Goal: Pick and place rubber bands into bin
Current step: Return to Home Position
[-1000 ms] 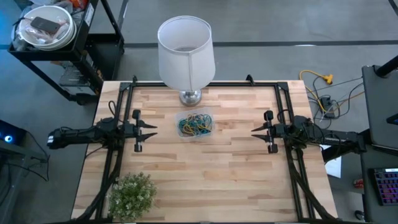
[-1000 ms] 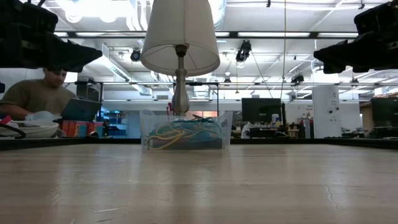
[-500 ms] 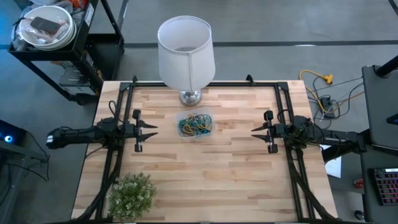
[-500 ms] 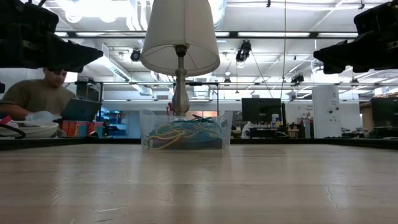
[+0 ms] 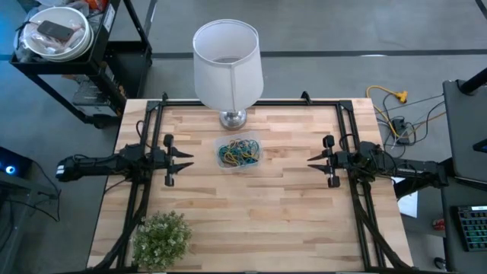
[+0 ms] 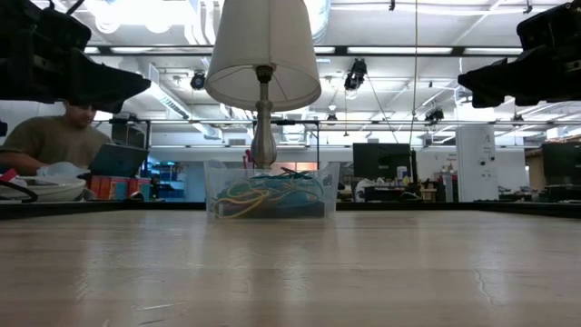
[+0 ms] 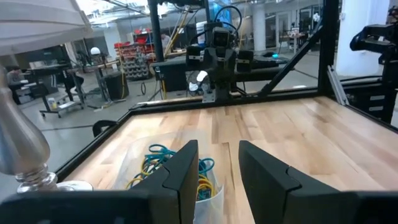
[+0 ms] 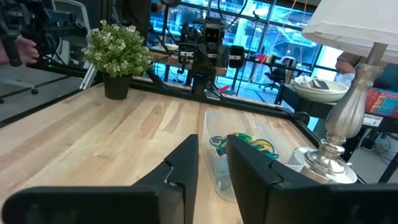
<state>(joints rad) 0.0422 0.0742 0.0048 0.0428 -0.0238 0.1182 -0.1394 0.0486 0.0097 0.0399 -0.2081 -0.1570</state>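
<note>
The clear bin [image 5: 238,152] stands on the table's middle, just in front of the lamp, with a tangle of coloured rubber bands [image 5: 240,153] inside; it also shows in the low view [image 6: 271,189] and both wrist views [image 7: 168,171] [image 8: 239,155]. My left gripper [image 5: 187,159] hovers at the table's left, pointing at the bin, fingers a little apart and empty. My right gripper [image 5: 312,161] hovers at the table's right, pointing at the bin, fingers a little apart and empty.
A white-shaded lamp [image 5: 227,65] on a metal foot stands just behind the bin. A potted plant [image 5: 161,237] stands at the near left corner. A black frame [image 5: 152,122] runs along the table's sides. A person sits beyond the table in the low view [image 6: 54,141].
</note>
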